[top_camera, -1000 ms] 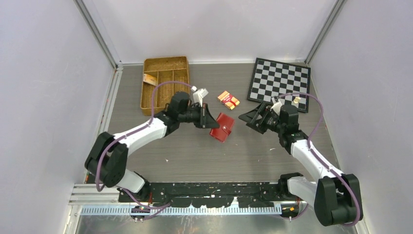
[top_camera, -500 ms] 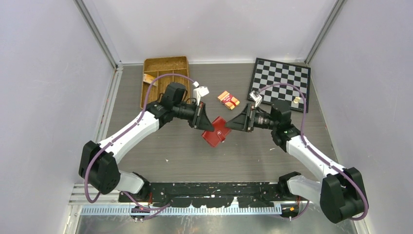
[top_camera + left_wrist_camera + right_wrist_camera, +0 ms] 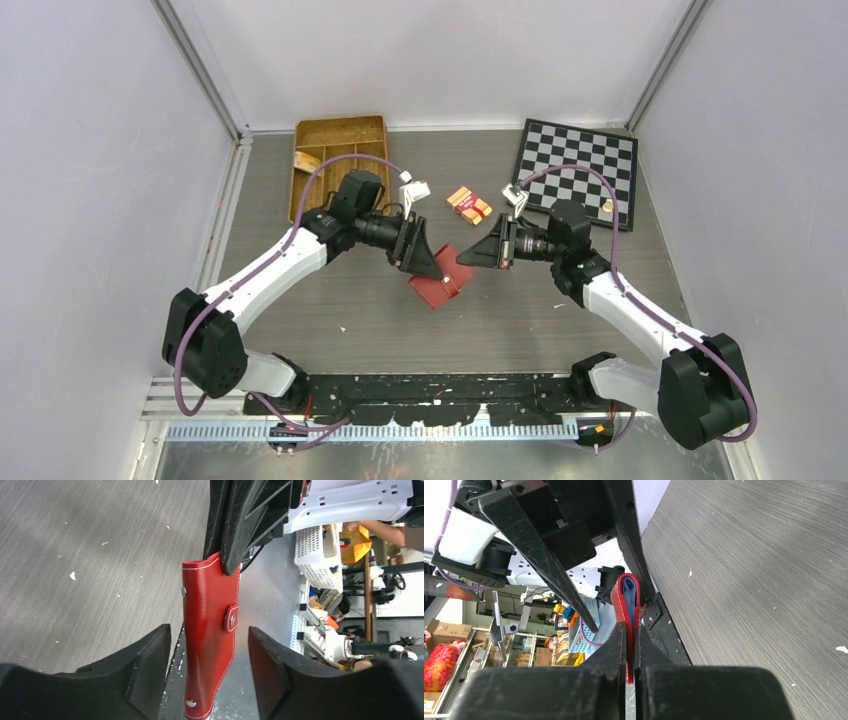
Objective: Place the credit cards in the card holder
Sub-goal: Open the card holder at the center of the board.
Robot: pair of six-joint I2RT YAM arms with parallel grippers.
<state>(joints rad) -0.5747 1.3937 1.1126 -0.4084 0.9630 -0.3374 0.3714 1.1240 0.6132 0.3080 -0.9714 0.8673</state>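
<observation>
The right fingers [image 3: 614, 652] are clamped on one end of the red card holder [image 3: 210, 630], hiding that end. The left fingers [image 3: 142, 667] stand apart on either side of it, its inside seen only edge-on.

**A:** Card holder [image 3: 209, 630] is deep red with white stitching round the edge and silver snaps!

**B:** And its sleeves [image 3: 628, 591] are blue inside. The left gripper [image 3: 437, 270] and right gripper [image 3: 466, 258] are both black.

**A:** The counter [image 3: 400, 325] is grey, with streaky wood grain. In the far right corner there's a black-and-white checked board [image 3: 573, 170].

**B:** In the far left corner, a tan wicker tray [image 3: 340, 123]. Between them sits a pack [image 3: 469, 204] banded orange and red.

**A:** The arms [image 3: 285, 268] are white with black joints, and purple cables [image 3: 316, 190] loop over them.
</observation>
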